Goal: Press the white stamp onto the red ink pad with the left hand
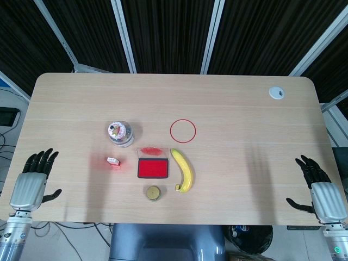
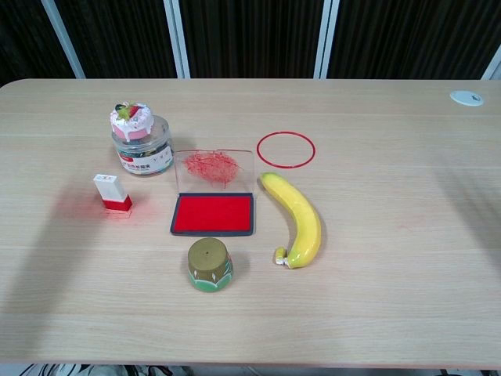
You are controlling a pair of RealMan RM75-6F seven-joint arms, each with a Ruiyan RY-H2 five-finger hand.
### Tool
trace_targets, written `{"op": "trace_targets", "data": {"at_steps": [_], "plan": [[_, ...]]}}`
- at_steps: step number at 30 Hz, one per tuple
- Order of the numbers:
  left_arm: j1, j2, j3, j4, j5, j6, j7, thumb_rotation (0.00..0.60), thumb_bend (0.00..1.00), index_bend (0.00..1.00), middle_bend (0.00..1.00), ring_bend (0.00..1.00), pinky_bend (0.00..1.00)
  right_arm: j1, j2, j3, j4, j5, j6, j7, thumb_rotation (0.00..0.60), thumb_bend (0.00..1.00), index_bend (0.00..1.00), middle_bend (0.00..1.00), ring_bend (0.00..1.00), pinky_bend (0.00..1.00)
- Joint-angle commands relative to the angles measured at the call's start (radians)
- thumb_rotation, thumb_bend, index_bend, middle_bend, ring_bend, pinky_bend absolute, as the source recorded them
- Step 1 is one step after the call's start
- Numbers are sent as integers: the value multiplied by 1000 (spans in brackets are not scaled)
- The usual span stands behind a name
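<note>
On table (image 1: pixel 234 179): one stamp (image 2: pixel 113 193), one ink pad (image 2: pixel 213 214), one banana (image 2: pixel 298 218); left hand (image 1: pixel 33 179) and right hand (image 1: pixel 319 189) both released, fingers spread.

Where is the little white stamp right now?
The white stamp stands upright on the table's left side in the chest view, left of the red ink pad and in front of the clear jar, touching neither.

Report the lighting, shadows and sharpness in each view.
Head view: even overhead light, soft blurred shadows on the table between the left hand and right hand; slightly soft focus. Chest view: sharper, with a reddish glow beside the white stamp and a faint sheen on the banana.
</note>
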Motion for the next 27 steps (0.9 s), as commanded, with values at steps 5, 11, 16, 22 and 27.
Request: {"op": "trace_targets", "data": {"at_steps": [5, 11, 16, 22, 27], "plan": [[1, 1, 0, 0, 0, 0, 1, 600, 46, 0, 0, 0, 69, 0, 0, 0, 0, -1, 1, 1, 600, 52, 0, 0, 0, 177], [1, 4, 1, -1, 2, 1, -4, 600, 46, 0, 0, 0, 69, -1, 0, -1, -1, -3, 3, -1, 600, 52, 0, 0, 0, 177], [-5, 1, 2, 0, -2, -14, 2, 600, 46, 0, 0, 0, 72, 1, -2, 1, 1, 4, -2, -1, 600, 54, 0, 0, 0, 177], [-31, -4, -3, 3, 0, -46, 31, 600, 46, 0, 0, 0, 80, 2, -2, 7, 1, 18, -9, 2, 600, 54, 0, 0, 0, 177], [-80, 8, -29, -2, -18, -108, 61, 600, 75, 0, 0, 0, 95, 3, -1, 3, -3, 15, -13, 6, 600, 56, 0, 0, 0, 177]]}}
